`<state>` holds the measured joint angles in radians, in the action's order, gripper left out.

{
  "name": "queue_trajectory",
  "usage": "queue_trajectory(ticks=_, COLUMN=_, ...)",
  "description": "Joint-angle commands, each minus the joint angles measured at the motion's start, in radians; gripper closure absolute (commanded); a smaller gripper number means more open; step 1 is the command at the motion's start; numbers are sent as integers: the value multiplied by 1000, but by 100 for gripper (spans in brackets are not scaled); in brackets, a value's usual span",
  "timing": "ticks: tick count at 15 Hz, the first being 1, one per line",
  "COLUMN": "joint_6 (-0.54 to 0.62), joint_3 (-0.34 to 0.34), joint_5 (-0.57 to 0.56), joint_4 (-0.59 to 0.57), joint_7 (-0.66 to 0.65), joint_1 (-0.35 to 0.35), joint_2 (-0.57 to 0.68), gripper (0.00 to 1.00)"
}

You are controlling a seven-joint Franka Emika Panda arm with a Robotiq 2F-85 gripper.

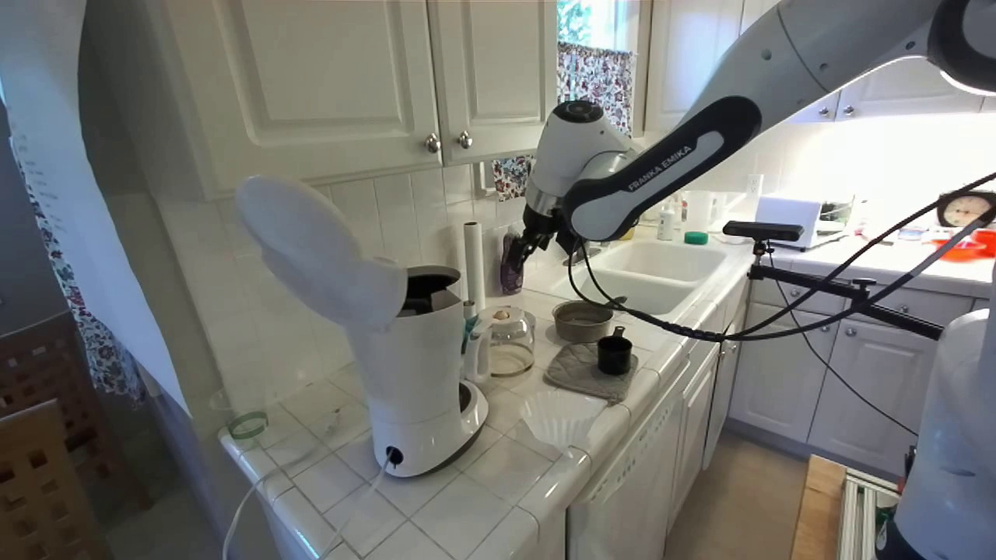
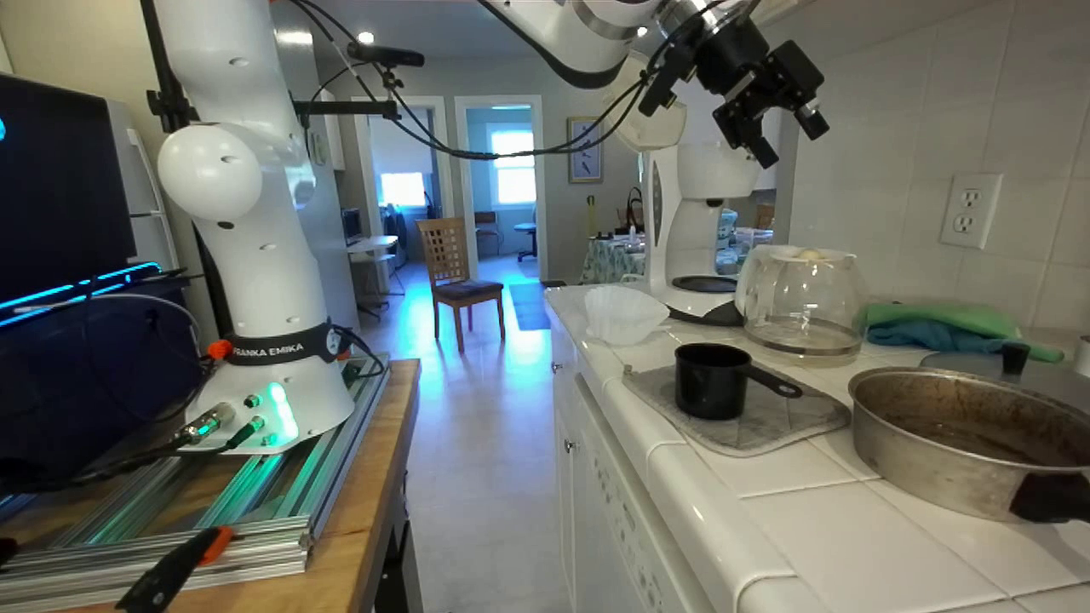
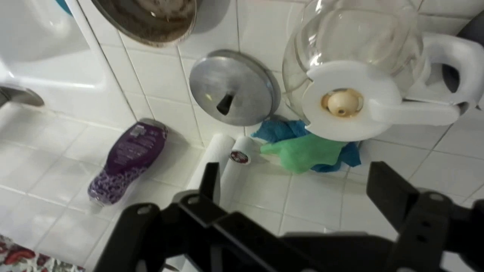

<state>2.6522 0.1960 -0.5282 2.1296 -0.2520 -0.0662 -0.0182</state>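
Gripper (image 3: 297,181) hangs above the counter (image 2: 877,553), near the tiled wall (image 2: 911,119). I read its fingers (image 3: 389,192) as spread wide, nothing between them; nothing held.

Glass carafe (image 3: 355,45): upright on the counter, between the white coffee maker (image 1: 412,365) and the shallow pan (image 2: 920,468). From the gripper it lies below; on my wrist view, ahead and to picture right, its white lid (image 3: 361,124) beyond the gap, nearer the right-hand finger. Both exterior views put it lower than the fingertips, well apart. Only one arm on this rig, so no nearer side to weigh.

Handle (image 3: 465,71) points picture right on the wrist view, toward the coffee-maker end. Long axis, by my judgement: handle through lid, roughly crosswise, near parallel to the line between the fingers.

Alongside: green and blue cloths (image 3: 314,151) beside the carafe, white tubes (image 3: 214,155) partly hidden by the picture-left finger, purple bottle (image 3: 132,158) farther left.
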Motion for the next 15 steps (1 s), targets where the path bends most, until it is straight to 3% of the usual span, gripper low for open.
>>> queue_trajectory(ticks=1, joint_6=-183, joint_3=-69, joint_5=118, joint_4=37, joint_7=-23, joint_1=56, joint_2=-107, gripper=0)
queue_trajectory(ticks=5, joint_6=-285, joint_3=-85, joint_5=269, joint_4=74, joint_7=32, joint_1=93, joint_2=-190, gripper=0)
queue_trajectory(ticks=8, joint_6=-297, joint_3=-79, joint_5=346, joint_4=112, joint_7=82, joint_1=110, joint_2=-244, gripper=0)
queue_trajectory(ticks=9, joint_6=-293, joint_3=-78, joint_5=358, joint_4=124, joint_7=91, joint_1=117, joint_2=-260, gripper=0)
queue_trajectory(ticks=10, joint_6=-285, joint_3=-97, joint_5=318, joint_4=72, joint_7=59, joint_1=129, joint_2=-198, gripper=0)
queue_trajectory(ticks=15, joint_6=-285, joint_3=-96, joint_5=335, joint_4=102, joint_7=72, joint_1=137, joint_2=-234, gripper=0)
